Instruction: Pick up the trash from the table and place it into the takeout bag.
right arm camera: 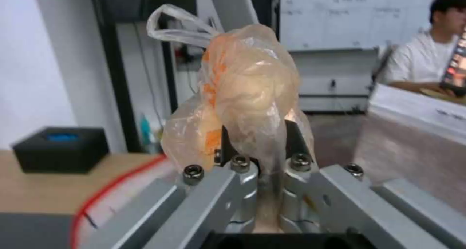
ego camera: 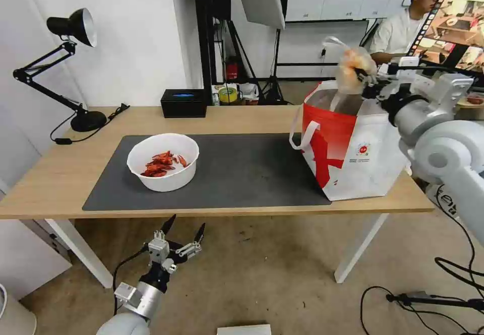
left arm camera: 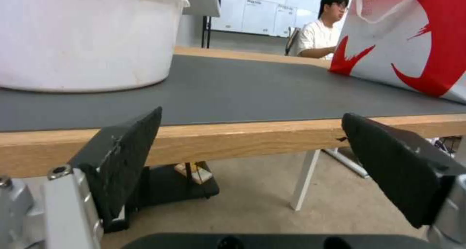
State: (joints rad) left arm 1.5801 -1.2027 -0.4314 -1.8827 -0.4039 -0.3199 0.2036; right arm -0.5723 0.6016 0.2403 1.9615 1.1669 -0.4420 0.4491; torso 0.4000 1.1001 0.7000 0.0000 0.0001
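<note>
Knotted clear plastic bag around a yellowish lump (ego camera: 354, 68) sits pinched in my right fingers (ego camera: 364, 79), above the open white-and-red foil-lined takeout tote (ego camera: 353, 143) on the light wood bench (ego camera: 60, 174). My left fingers (ego camera: 184, 229) hang spread, below the bench edge near the white round bowl of red crayfish shells (ego camera: 163, 161).

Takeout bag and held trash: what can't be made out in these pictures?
- Inside of the takeout bag: head view, its near wall hides whatever lies in it.
- Yellowish lump in the knotted bag: right wrist view, crinkled plastic veils it; what it is stays unclear.
- Right gripper fingertips: the knotted bag covers them.
- Bowl contents: left wrist view, its wall hides them.
- Left gripper: open, below the table edge.
</note>
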